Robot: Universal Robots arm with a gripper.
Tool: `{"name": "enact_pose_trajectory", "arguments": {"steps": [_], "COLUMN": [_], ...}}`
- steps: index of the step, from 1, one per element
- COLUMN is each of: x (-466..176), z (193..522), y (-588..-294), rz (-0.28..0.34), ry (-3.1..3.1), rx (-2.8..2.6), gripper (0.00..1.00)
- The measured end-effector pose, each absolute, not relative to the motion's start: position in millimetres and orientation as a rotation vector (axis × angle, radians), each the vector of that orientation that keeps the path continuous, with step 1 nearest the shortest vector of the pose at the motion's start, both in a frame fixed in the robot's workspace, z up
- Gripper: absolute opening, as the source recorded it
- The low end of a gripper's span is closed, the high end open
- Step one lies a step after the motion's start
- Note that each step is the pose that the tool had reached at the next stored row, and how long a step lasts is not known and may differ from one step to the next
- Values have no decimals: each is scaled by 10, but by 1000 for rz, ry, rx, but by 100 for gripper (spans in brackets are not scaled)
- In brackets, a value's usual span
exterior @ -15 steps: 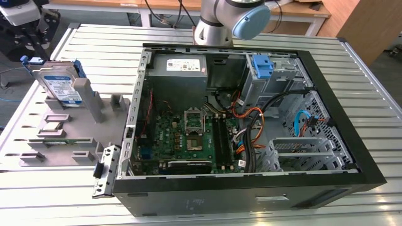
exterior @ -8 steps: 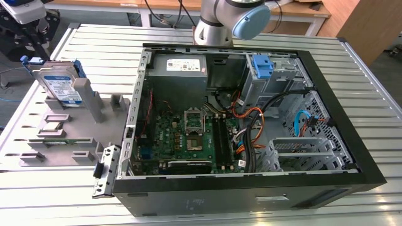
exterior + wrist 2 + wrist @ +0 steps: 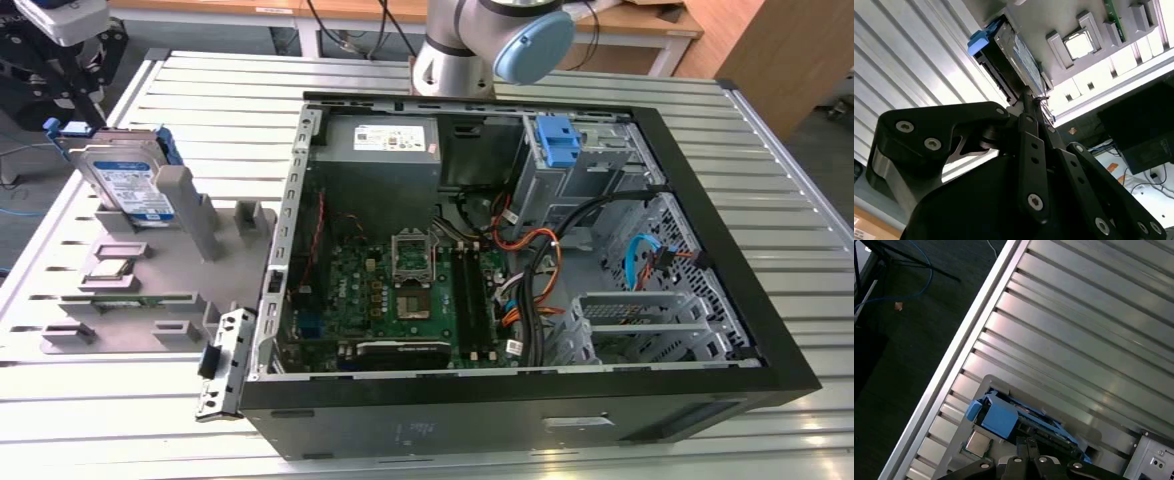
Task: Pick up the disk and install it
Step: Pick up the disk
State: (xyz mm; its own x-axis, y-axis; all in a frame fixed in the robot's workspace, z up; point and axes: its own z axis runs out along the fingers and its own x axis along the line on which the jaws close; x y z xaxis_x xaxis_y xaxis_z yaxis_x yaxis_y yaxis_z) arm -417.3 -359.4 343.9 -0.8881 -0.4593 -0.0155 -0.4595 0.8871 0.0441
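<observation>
I judge this to be the pick-up step, not yet made: the disk [image 3: 127,180] stands on edge in a slot of the grey rack [image 3: 147,290], at 9 o'clock of the open case [image 3: 747,300] in the exterior view and well apart from it. In the second wrist view the gripper [image 3: 1027,95] hangs just over the disk [image 3: 1026,60], with its tips near the end away from the blue carrier tab. Its 2 fingers [image 3: 1030,145] look drawn together with nothing between them (as far as I can make out from both wrist views), so it holds nothing. In the first wrist view the tips [image 3: 1029,442] sit in front of the disk's [image 3: 999,420] edge.

To my mind, a grasp from here calls for the fingers spread wider than the disk is thick, squared to its flat faces, then a straight lift out of the slot so the carrier doesn't catch. The drive cage sits at 4 o'clock inside the case, away from a blue bracket [image 3: 558,140].
</observation>
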Motion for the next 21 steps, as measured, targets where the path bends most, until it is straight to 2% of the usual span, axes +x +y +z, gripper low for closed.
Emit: {"name": "enact_pose_trajectory", "arguments": {"steps": [21], "x": [-4173], "z": [3435], "y": [-3594], "rz": [73], "ry": [2862], "rx": [-1304], "gripper": [11]}}
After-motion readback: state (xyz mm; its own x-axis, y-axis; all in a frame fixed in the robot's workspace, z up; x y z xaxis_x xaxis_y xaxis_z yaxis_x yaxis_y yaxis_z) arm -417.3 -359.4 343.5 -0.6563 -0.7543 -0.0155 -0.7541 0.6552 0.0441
